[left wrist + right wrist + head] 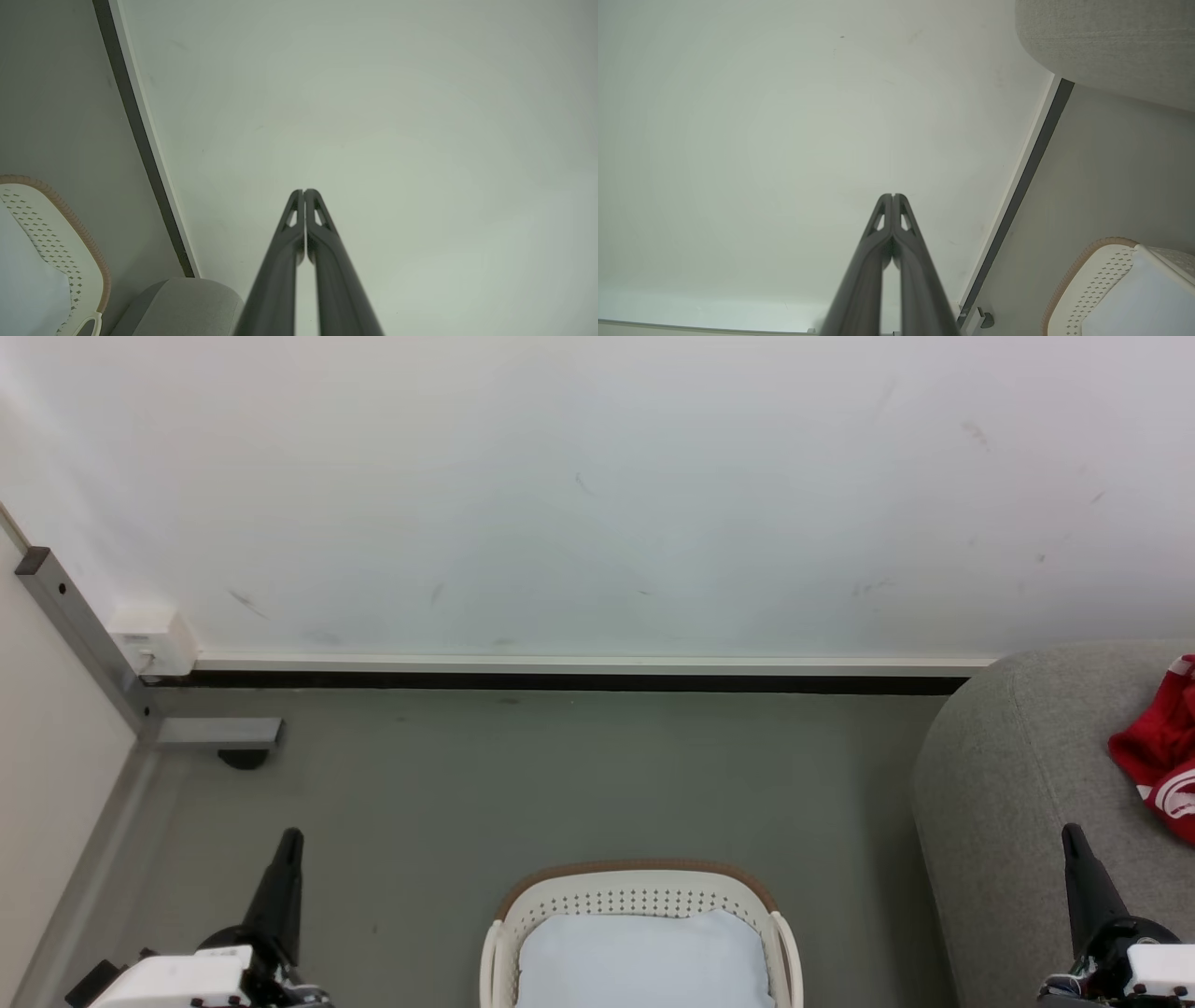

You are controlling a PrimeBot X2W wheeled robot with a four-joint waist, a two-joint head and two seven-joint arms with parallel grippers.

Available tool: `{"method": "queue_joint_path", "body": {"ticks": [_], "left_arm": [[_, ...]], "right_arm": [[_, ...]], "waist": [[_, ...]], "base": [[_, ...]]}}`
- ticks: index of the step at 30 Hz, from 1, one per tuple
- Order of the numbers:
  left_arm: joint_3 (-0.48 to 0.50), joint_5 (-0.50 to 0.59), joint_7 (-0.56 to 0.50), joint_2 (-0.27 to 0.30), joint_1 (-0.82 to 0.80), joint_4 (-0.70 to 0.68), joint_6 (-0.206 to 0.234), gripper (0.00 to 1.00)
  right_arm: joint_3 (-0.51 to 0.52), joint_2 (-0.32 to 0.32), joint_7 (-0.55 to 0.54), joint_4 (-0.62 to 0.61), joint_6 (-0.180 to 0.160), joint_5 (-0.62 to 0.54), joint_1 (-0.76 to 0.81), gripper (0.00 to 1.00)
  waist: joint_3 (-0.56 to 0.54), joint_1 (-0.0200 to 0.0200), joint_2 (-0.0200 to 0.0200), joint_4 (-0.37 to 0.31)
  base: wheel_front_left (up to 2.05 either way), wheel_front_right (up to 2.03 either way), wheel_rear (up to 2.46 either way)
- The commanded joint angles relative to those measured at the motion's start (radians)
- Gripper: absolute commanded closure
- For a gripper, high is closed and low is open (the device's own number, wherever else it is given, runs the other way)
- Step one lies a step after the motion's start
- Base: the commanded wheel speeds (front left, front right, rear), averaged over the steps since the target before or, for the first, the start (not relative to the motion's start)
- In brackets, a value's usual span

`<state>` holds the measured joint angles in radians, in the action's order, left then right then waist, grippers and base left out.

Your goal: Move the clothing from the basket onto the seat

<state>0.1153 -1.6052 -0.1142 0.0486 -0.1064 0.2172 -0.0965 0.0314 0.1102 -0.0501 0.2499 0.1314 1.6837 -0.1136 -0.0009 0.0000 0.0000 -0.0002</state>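
Clothing (1162,756), red with white trim, is seen lying on the grey seat (1008,784) at 3 o'clock in the head view. The white basket (644,899) at 6 o'clock is occupied by a pale pad (644,961). Both the left gripper (304,192) and the right gripper (893,196) are seen with fingers pressed together, nothing pinched.

The clothing (1162,756) is red with white trim, the seat (1008,803) light grey, the basket (644,899) white, brown-rimmed.

One basket (639,900); one pad (644,963); one seat (1008,784); one clothing heap (1160,756) — two grippers (290,842) (1071,836)
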Motion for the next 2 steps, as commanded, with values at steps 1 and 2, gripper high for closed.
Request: {"method": "queue_joint_path", "body": {"ticks": [1, 2], "left_arm": [[0.003, -0.012, -0.004, 0.002, -0.009, -0.004, -0.005, 1.00], [0.003, -0.012, -0.004, 0.002, -0.009, -0.004, -0.005, 1.00]], "right_arm": [[-0.002, 0.008, 0.005, -0.002, -0.001, 0.006, -0.005, 1.00], [-0.002, 0.008, 0.005, -0.002, -0.001, 0.006, -0.005, 1.00]], "waist": [[0.000, 0.0000, 0.0000, 0.000], [0.000, 0.0000, 0.0000, 0.000]], "base": [[0.00, 0.00, 0.00], [0.00, 0.00, 0.00]]}}
